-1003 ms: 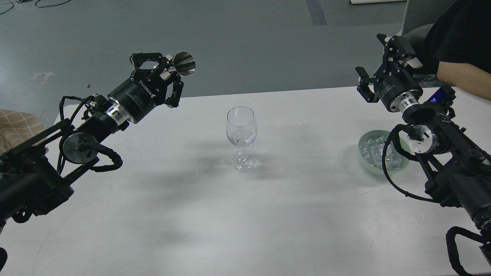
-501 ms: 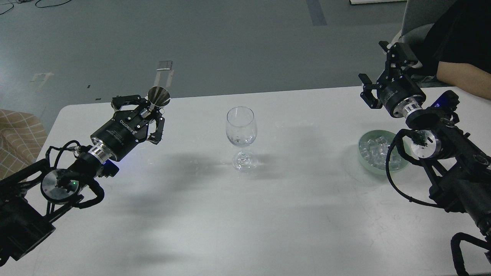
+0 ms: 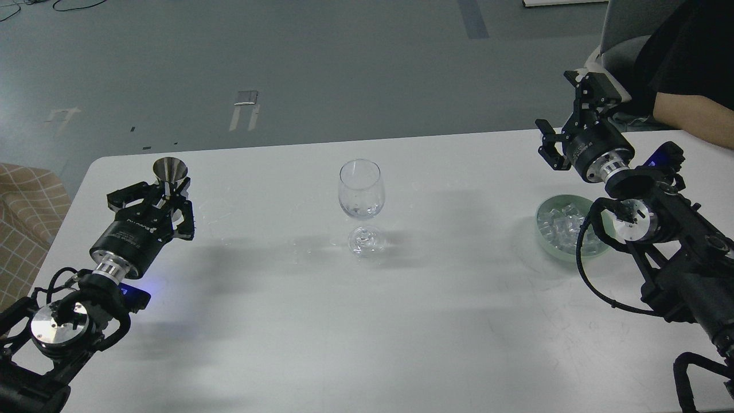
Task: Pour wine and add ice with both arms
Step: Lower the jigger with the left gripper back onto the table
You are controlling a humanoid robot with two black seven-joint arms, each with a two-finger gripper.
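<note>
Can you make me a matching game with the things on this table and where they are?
Things:
1. cup
2. glass
3. ice
4. bowl

Places:
A. heaped inside the bowl
B. standing mid-table
C. held in the left end effector
D. on the table's right side, under the right arm

Pairs: 1-C, 2-B, 3-A, 4-D

The table was white. The wine glass was clear. The bowl was pale green, and the ice in it looked glassy. The little cup was shiny silver. Both arms were black with silver rings. The floor was grey-green.
</note>
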